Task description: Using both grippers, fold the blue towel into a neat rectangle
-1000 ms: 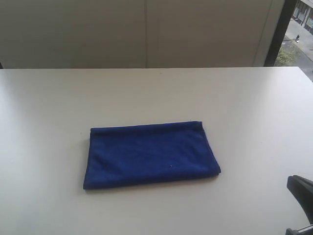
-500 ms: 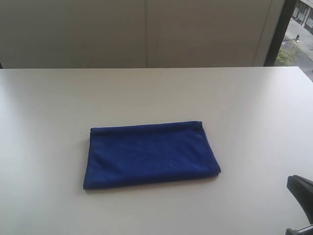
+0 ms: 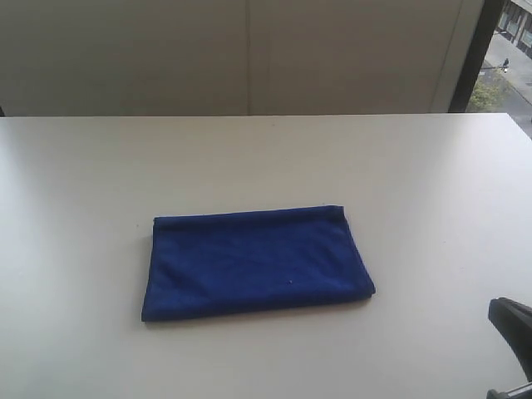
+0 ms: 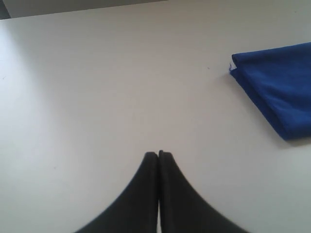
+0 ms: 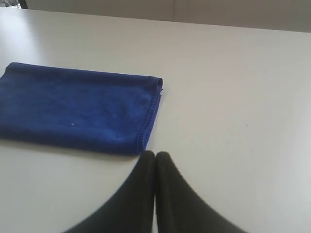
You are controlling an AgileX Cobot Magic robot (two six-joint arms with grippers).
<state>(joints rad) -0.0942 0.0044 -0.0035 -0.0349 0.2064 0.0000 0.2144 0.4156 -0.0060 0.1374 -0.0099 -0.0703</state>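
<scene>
**Exterior view.** Over the last second nothing is seen to have changed. The blue towel (image 3: 256, 264) lies where it lay, a little left of and below the middle of the frame, flat on the white desk (image 3: 416, 166). It is folded into a layered rectangle whose far edge is straight and whose left end is slightly skewed. Only a black part of the right arm (image 3: 511, 322) is shown, at the lower right corner of the frame and well apart from the cloth. Any shift in it is too slight to be told. The left arm is not shown here.

**Left wrist view.** The left end effector (image 4: 158, 154) is seen with its fingers pressed together and nothing between them, over bare desk. One end of the towel (image 4: 274, 82) lies well apart from it, with a stacked edge showing at the corner.

**Right wrist view.** The right end effector (image 5: 155, 154) is likewise closed on nothing. A hemmed corner of the towel (image 5: 77, 107) is seen just beyond its tips, and no contact can be made out.

With the cloth at rest, both arms drawn back and nothing gripped, the folding is judged to be finished or very nearly so. Only the skewed end might be squared.
</scene>
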